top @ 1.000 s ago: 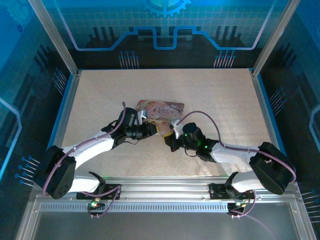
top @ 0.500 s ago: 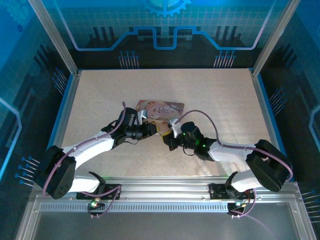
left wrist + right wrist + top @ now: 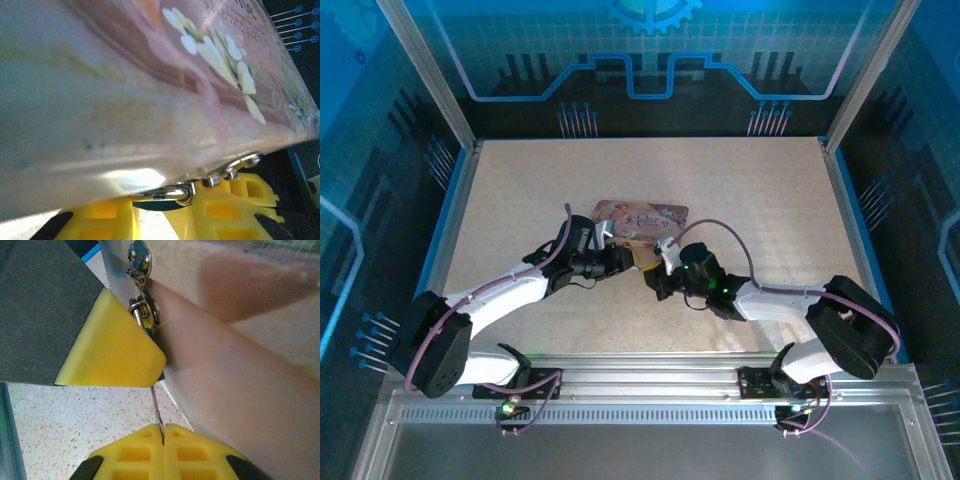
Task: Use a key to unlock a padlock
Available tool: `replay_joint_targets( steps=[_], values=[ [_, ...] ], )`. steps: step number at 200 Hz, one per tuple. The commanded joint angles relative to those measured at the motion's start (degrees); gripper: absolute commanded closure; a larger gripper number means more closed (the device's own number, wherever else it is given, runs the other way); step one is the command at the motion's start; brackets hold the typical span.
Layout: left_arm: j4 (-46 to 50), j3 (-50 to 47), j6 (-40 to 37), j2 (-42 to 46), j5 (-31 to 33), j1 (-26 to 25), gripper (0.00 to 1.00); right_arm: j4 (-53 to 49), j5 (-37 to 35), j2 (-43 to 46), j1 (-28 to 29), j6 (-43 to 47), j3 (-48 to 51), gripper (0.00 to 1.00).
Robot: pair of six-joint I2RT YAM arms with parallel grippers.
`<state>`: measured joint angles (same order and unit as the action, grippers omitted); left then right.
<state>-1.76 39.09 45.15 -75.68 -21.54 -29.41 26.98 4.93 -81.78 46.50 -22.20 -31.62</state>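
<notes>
a: start at the right pincer (image 3: 163,432). how does it stand?

b: its two yellow tips are pressed together, clamped on the key (image 3: 156,407). the key is a thin metal sliver that rises straight out of the seam between the tips.

a: and just beyond the key's far end?

b: there it meets the lower corner of a yellow finger (image 3: 112,350) of the left pincer, which lies across the right pincer's view. a small blue-dark bit shows at that corner (too little of it to say whether the key is in the keyhole).

a: the left pincer (image 3: 160,214) itself?

b: its fingers stand a little apart, one on each side of the padlock (image 3: 152,204), gripping the dark body. the chrome shackle (image 3: 172,191) curves out just above the fingers, against the lower edge of the tin (image 3: 125,100). i cannot tell whether the shackle is locked or sprung.

a: further out?

b: straight ahead of the left pincer is the pink flowered wall of the tin, very close. above the key, from the right pincer's side, small metal rings hang under a round hasp (image 3: 138,255) on the tin's edge. below and to the left of the right pincer lies the speckled worktop (image 3: 60,415). from overhead, the two pincers meet tip to tip at the tin's near edge.
</notes>
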Motion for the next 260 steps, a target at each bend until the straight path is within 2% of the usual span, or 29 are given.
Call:
replay_joint_targets(
  steps=[1,145,260],
  values=[
    [-4.2,2.6,-0.2,2.6,-2.5,-0.5,0.87,3.0,-0.5,-0.4,0.8,-0.1,-1.6,0.94],
    [-4.1,2.2,0.2,2.8,-2.3,-0.6,0.86,6.9,-2.7,1.1,0.8,-1.0,0.6,0.94],
    [-4.3,2.5,0.3,2.6,-2.6,-0.6,0.87,8.6,-1.3,-0.3,0.8,-0.8,-0.5,0.94]
  ],
)
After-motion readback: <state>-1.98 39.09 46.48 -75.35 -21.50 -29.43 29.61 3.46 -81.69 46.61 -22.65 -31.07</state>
